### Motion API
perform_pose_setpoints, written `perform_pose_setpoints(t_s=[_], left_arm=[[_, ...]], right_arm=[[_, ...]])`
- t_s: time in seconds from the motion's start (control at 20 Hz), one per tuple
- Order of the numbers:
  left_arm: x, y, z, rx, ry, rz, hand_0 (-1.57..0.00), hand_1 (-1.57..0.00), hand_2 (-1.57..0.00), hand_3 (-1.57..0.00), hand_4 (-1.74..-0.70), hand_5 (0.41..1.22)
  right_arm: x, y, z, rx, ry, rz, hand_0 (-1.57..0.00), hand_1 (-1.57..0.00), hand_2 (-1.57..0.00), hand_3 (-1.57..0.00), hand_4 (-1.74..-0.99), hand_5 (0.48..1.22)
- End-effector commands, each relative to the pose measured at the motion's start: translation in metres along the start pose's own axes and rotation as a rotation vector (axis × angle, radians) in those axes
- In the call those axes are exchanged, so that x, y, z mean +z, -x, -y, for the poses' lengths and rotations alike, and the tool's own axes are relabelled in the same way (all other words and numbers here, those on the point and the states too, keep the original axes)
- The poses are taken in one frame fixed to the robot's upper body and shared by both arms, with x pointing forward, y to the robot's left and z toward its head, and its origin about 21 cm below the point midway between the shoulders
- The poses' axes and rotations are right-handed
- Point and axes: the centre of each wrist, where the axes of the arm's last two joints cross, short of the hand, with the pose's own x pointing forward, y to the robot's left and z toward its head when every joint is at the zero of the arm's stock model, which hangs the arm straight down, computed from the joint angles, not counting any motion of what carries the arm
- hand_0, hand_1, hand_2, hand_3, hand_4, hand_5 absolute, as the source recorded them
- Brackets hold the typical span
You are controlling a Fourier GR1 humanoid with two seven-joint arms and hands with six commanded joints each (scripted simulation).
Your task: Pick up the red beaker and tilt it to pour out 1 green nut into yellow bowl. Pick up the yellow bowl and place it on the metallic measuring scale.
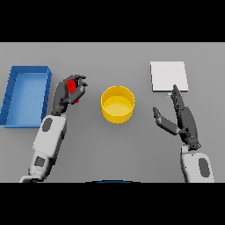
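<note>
The red beaker [71, 87] is in my left hand [69, 91], whose fingers and thumb curl round it, left of the yellow bowl [117, 104]. Most of the beaker is hidden by the fingers. The bowl stands upright at the table's middle; I cannot make out a green nut in it. The metallic measuring scale [169, 76], a pale square plate, lies at the back right. My right hand [182, 118] is held open, fingers straight, to the right of the bowl and just in front of the scale, touching neither.
A blue open bin [25, 94] sits at the far left, close beside my left arm.
</note>
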Motion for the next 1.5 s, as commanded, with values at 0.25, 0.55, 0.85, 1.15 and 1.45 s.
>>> perform_pose_setpoints(t_s=[0.25, 0.55, 0.85, 1.15, 1.45], left_arm=[[-0.002, -0.002, 0.002, -0.021, 0.009, 0.019, -1.41, -1.40, -1.40, -1.26, -1.59, 1.148], [-0.004, -0.017, 0.005, -0.061, 0.024, 0.077, -1.53, -1.53, -1.53, -1.49, -1.51, 1.202], [-0.011, -0.057, -0.003, -0.147, 0.040, 0.156, -1.56, -1.56, -1.56, -1.55, -1.50, 1.216], [-0.008, -0.085, -0.003, -0.349, 0.096, 0.159, -1.57, -1.57, -1.56, -1.56, -1.62, 1.158], [-0.018, -0.105, 0.003, -0.622, 0.180, 0.183, -1.57, -1.57, -1.57, -1.57, -1.69, 1.124]], right_arm=[[-0.001, 0.006, -0.001, 0.008, -0.004, -0.016, 0.00, 0.00, 0.00, 0.00, -1.290, 0.648], [0.002, 0.005, -0.001, 0.014, -0.009, 0.000, 0.00, 0.00, 0.00, 0.00, -1.292, 0.655], [0.003, 0.006, -0.006, 0.024, -0.004, 0.009, 0.00, 0.00, 0.00, 0.00, -1.289, 0.664], [0.001, 0.003, 0.001, 0.022, -0.012, 0.013, 0.00, 0.00, 0.00, 0.00, -1.277, 0.675], [0.002, 0.007, -0.007, 0.004, -0.020, 0.003, 0.00, 0.00, 0.00, 0.00, -1.274, 0.688]])
